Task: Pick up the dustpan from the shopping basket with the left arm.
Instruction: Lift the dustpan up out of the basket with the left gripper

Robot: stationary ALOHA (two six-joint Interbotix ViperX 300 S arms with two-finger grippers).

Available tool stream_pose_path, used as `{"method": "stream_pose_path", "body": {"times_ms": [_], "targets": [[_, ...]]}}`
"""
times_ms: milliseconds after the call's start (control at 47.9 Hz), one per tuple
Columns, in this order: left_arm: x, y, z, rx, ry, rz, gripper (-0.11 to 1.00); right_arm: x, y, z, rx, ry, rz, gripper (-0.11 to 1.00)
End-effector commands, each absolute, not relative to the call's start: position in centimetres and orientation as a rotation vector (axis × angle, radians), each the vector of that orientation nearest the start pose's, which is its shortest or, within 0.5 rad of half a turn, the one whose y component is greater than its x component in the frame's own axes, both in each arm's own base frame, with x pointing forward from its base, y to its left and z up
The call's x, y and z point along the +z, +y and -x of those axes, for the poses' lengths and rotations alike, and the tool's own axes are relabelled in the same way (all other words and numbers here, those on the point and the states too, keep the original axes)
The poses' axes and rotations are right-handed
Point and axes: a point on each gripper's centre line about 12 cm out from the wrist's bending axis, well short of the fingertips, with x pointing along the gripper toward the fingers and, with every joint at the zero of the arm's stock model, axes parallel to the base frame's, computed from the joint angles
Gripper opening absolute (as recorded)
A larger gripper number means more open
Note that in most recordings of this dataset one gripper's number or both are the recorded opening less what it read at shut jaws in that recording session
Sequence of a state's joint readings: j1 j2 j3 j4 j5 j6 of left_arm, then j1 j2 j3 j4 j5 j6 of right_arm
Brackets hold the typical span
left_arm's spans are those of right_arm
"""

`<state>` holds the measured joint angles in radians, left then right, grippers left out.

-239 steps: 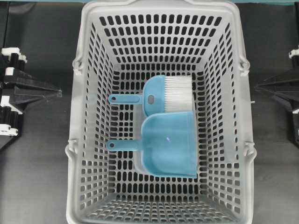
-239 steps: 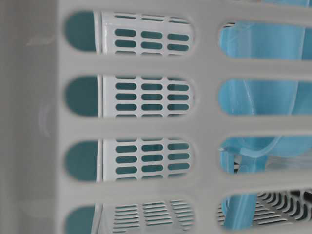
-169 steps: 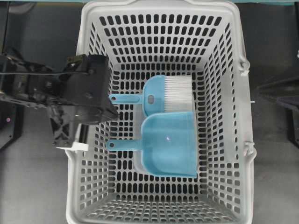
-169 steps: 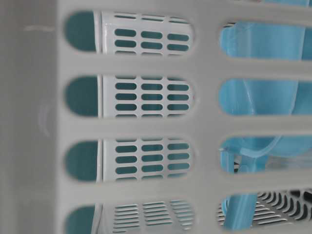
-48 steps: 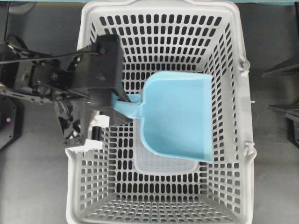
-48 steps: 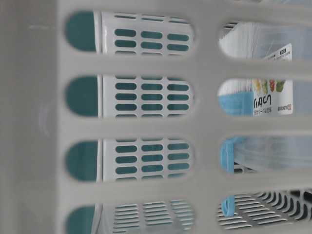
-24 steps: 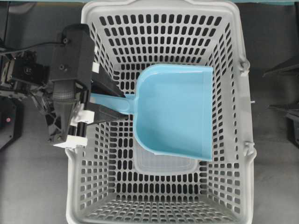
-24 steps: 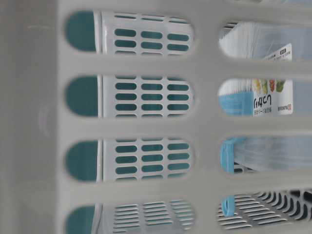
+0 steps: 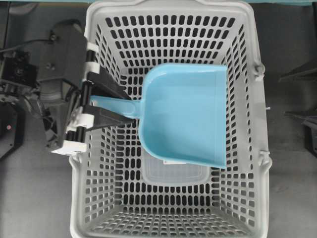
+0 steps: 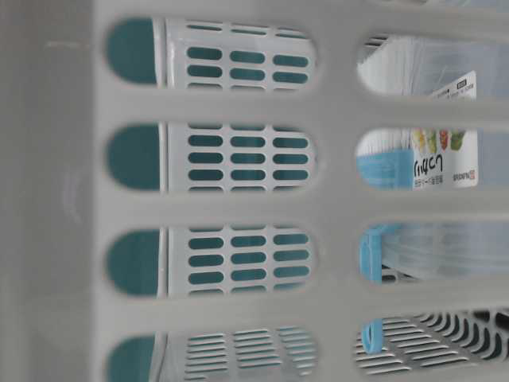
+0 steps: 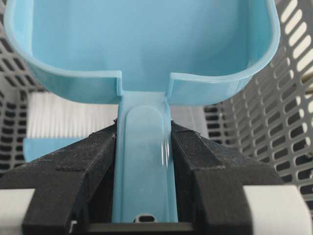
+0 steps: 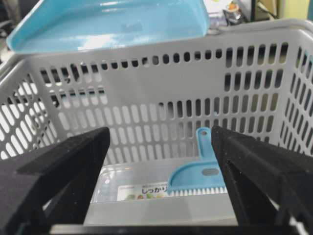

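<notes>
Left gripper (image 11: 143, 161) clamped on dustpan (image 9: 185, 115) handle; tray cantilevers ahead — light, stiff, likely slippery; grip near tray.

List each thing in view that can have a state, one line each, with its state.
dustpan: lifted above the basket rim, held by its handle, scoop side up.
left pincer: shut on the dustpan handle.
right pincer: open, empty, outside the basket.
hand brush: lying in the basket on the clear container.
clear container: lying flat on the basket floor.
shopping basket: upright on the table.
</notes>
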<state>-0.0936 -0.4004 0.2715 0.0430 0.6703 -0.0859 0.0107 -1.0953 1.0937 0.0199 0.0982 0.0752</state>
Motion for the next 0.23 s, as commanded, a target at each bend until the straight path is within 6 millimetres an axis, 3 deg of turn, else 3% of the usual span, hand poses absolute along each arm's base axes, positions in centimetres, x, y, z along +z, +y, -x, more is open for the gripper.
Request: {"method": "stream_pose_path", "body": {"times_ms": [0, 209], "targets": [[41.59, -2.82, -33.00, -0.053, 0.497, 0.018, 0.28, 30.89, 0.22, -17.98, 0.008, 0.091, -0.101, 0.79], [41.47, -2.97, -32.99, -0.058, 0.500, 0.016, 0.28, 30.98, 0.22, -17.98, 0.009, 0.088, -0.101, 0.79]]}}
